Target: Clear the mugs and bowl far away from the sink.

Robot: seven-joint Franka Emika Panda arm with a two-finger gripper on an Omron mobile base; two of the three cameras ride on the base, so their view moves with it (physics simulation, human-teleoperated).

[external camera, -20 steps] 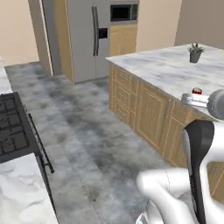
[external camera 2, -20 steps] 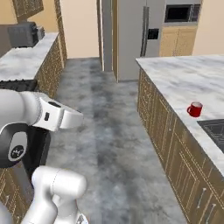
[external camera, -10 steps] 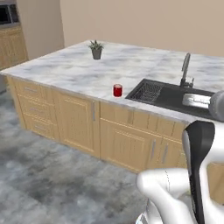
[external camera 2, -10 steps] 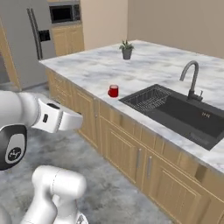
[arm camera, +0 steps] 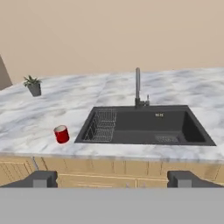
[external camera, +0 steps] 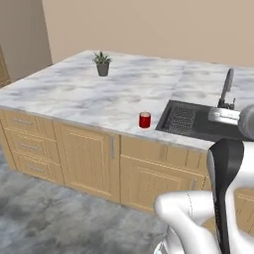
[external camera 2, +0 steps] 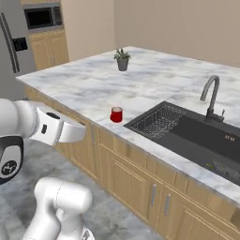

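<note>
arm raised well back from counter (external camera: 89,99), gripper (arm camera: 113,178) level, jaws wide apart, empty, facing sink (arm camera: 144,124), red mug (arm camera: 61,134) beside it

You can count 1 red mug (arm camera: 61,134), standing to the left of the pincer (arm camera: 112,179) and further out. There is 1 sink (arm camera: 144,126) straight ahead of the pincer, with 1 tap (arm camera: 138,86) behind it and 1 wire rack (arm camera: 102,125) inside. 1 potted plant (arm camera: 33,85) stands far left.
</note>
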